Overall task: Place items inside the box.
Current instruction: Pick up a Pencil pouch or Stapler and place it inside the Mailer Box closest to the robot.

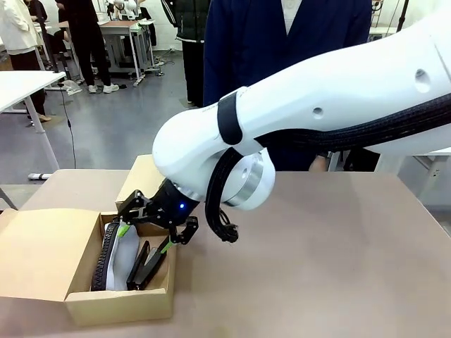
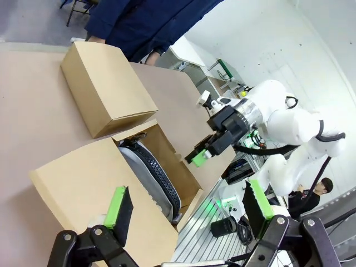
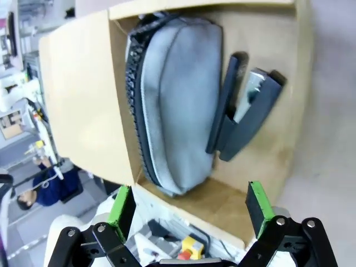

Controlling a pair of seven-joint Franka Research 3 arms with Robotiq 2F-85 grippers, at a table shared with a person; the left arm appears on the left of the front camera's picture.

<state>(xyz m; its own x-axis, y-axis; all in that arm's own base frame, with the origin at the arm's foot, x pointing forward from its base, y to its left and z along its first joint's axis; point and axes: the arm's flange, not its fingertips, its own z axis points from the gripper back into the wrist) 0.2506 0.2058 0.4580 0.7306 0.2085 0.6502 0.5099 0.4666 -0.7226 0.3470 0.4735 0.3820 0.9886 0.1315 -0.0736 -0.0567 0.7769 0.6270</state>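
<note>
Grey zip pouch and black stapler lie side by side inside the open cardboard box.

Front view faces across the table; both wrist views look down, sharing the box.

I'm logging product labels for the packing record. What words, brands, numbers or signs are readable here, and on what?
None can be read.
Grey zip pouch in the box: no lettering shows on the side facing up.
Black stapler: no legible marking.
Closed cardboard box behind: plain faces.
Right end effector, open above the box: a small blue light, no text.
</note>
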